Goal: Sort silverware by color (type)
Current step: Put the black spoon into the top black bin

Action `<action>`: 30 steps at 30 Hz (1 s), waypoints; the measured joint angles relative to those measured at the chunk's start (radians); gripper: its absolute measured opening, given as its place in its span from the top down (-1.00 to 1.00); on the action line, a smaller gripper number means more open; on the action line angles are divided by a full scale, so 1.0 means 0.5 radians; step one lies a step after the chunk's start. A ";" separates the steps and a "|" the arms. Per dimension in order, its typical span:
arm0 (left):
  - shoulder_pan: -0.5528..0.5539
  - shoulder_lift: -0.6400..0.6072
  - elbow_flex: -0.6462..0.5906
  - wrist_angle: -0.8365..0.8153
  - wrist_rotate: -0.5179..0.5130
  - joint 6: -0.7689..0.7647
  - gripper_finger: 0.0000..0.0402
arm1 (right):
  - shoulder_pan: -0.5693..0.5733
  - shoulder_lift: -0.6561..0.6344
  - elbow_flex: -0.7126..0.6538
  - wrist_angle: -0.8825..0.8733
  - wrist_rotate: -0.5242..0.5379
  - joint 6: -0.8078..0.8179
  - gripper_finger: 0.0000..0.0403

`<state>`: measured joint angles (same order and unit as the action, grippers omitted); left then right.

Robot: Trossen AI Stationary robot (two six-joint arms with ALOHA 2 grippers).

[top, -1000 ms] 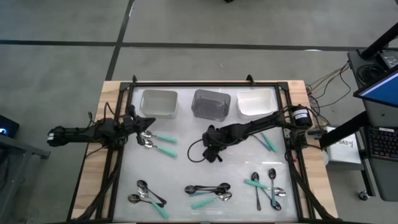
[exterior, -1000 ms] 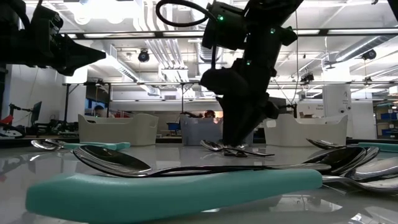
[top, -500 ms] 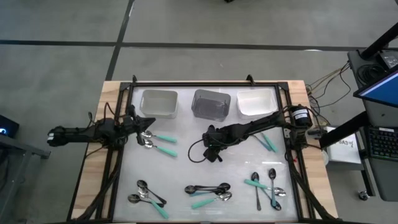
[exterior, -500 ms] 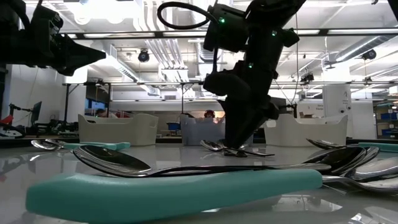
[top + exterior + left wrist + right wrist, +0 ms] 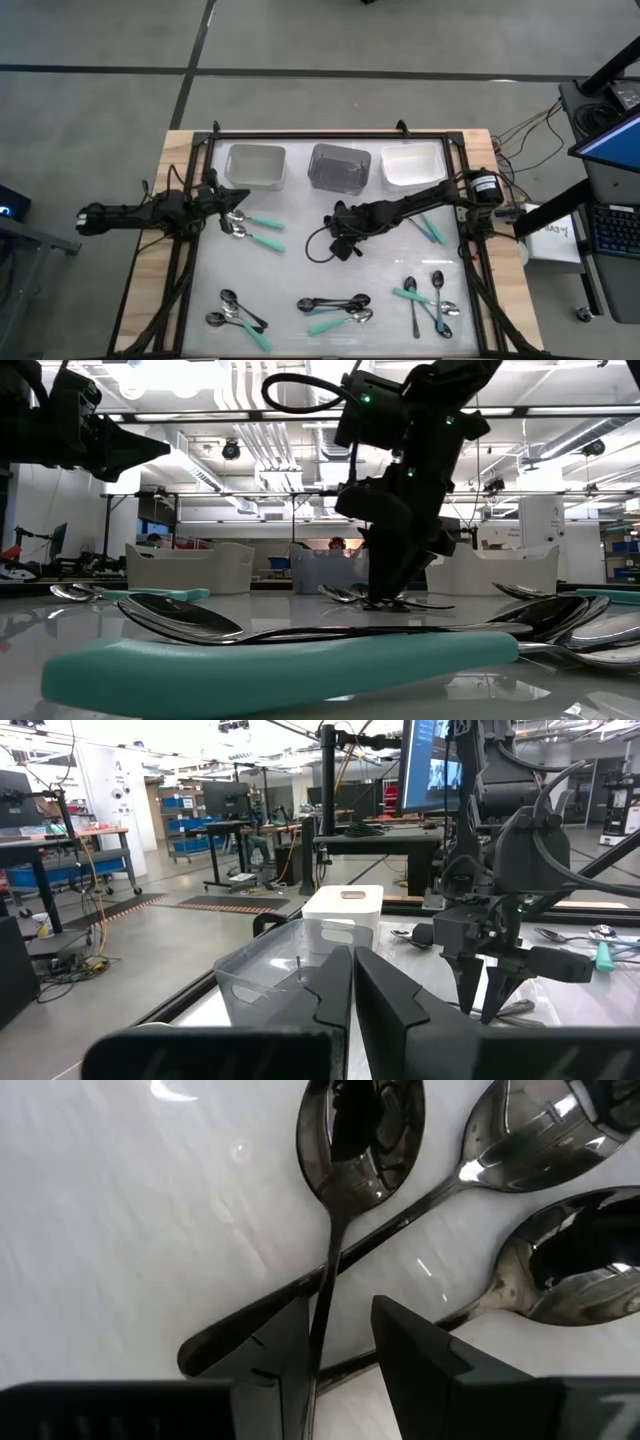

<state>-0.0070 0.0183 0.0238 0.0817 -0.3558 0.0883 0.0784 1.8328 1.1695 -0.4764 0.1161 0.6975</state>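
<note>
1. The right gripper (image 5: 335, 1330) is down at the middle of the worktop (image 5: 290, 270). Its fingers are spread and straddle the thin handle of a glossy black spoon (image 5: 362, 1130); contact cannot be confirmed.
2. That spoon crosses a second dark spoon (image 5: 520, 1135), and a third (image 5: 575, 1270) lies just beside them.
3. The left gripper (image 5: 352, 970) is pressed together and empty, near the left edge above teal-handled spoons (image 5: 255, 230).
4. More spoons (image 5: 335, 310) lie along the near edge.

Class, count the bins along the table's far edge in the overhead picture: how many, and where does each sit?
3, in one row: the left bin, the darker middle bin, and the right bin. None looks hidden.
</note>
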 joint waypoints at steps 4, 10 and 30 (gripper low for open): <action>0.000 0.000 0.001 0.000 0.000 0.000 1.00 | 0.010 -0.002 -0.009 -0.004 0.033 -0.004 0.49; 0.000 0.000 0.000 0.000 0.000 0.000 1.00 | 0.009 -0.002 -0.012 -0.017 0.044 -0.005 0.66; 0.000 0.000 0.001 -0.001 0.000 0.000 1.00 | 0.009 -0.024 0.253 -0.053 0.015 -0.254 0.71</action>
<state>-0.0067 0.0181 0.0242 0.0814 -0.3560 0.0883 0.0830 1.8210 1.2959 -0.5027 0.1234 0.5704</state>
